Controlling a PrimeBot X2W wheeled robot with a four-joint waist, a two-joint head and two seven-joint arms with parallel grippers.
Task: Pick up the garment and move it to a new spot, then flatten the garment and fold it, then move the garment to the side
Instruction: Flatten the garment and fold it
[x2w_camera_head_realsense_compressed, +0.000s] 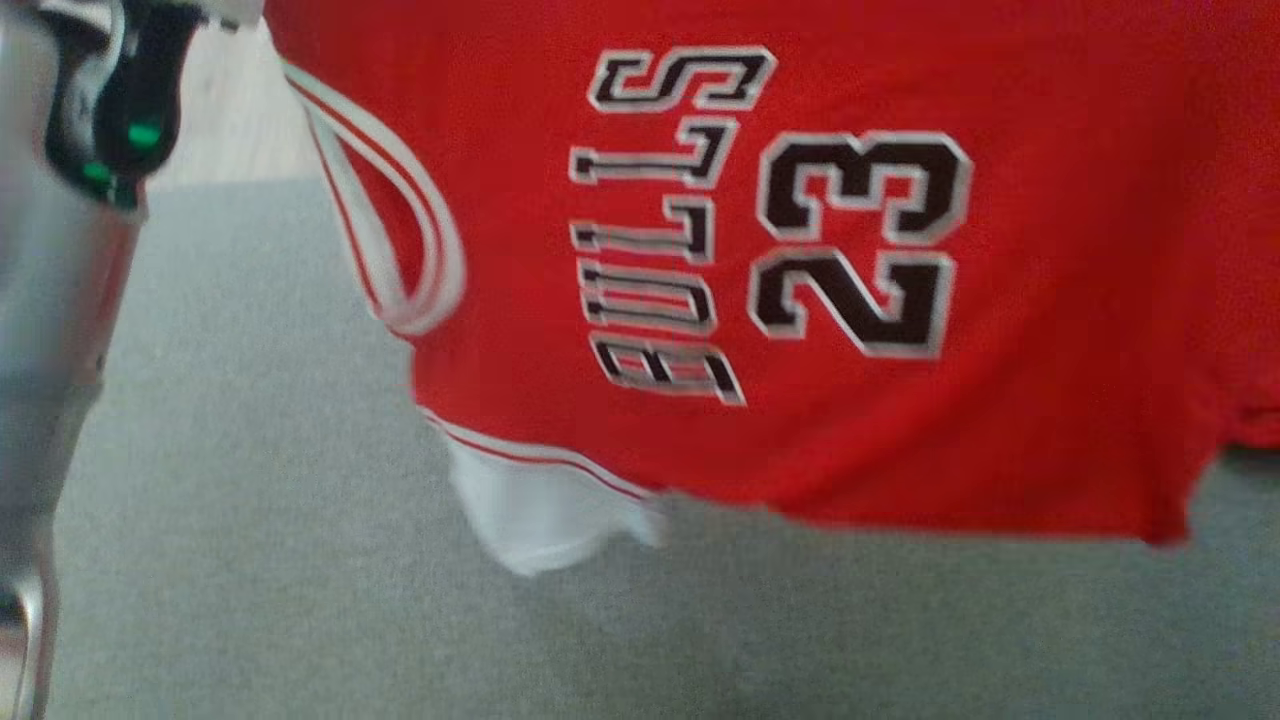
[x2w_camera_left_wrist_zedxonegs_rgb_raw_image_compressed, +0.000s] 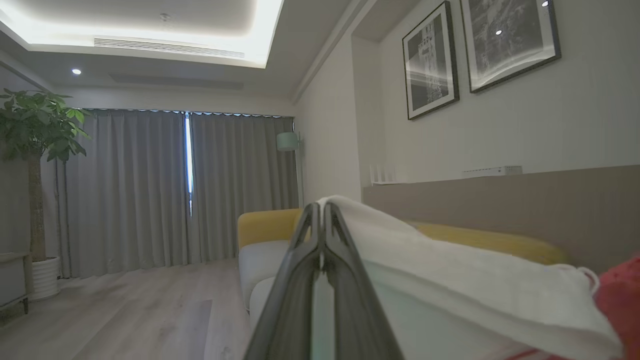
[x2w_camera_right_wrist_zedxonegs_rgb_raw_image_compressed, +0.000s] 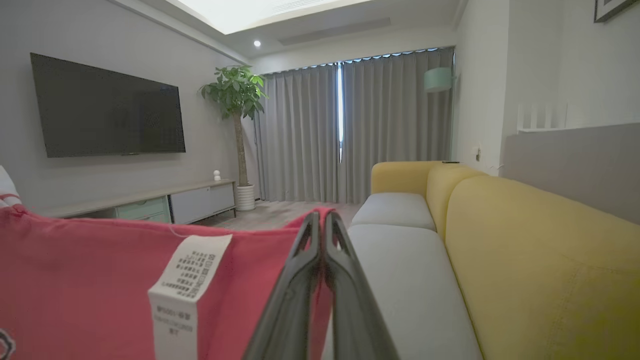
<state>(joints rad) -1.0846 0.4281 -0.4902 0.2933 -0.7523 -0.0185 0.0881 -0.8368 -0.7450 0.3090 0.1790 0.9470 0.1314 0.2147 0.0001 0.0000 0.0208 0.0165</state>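
Hanging in the head view, the garment (x2w_camera_head_realsense_compressed: 1050, 300), a red jersey with stitched black-and-white lettering and striped white armhole trim, dangles just above a grey napped surface (x2w_camera_head_realsense_compressed: 300, 600). Left wrist view: the left gripper (x2w_camera_left_wrist_zedxonegs_rgb_raw_image_compressed: 322, 210) is clenched on a soft white fold of the garment. Right wrist view: the right gripper (x2w_camera_right_wrist_zedxonegs_rgb_raw_image_compressed: 322, 217) pinches thin red fabric beside a white care label (x2w_camera_right_wrist_zedxonegs_rgb_raw_image_compressed: 187, 285). Moving it well likely means holding both grips level and apart, so the cloth lands flat.

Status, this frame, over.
Left gripper shut on jersey, white trim. Right gripper shut on its red edge. Jersey hangs spread over grey surface. No snags seen.
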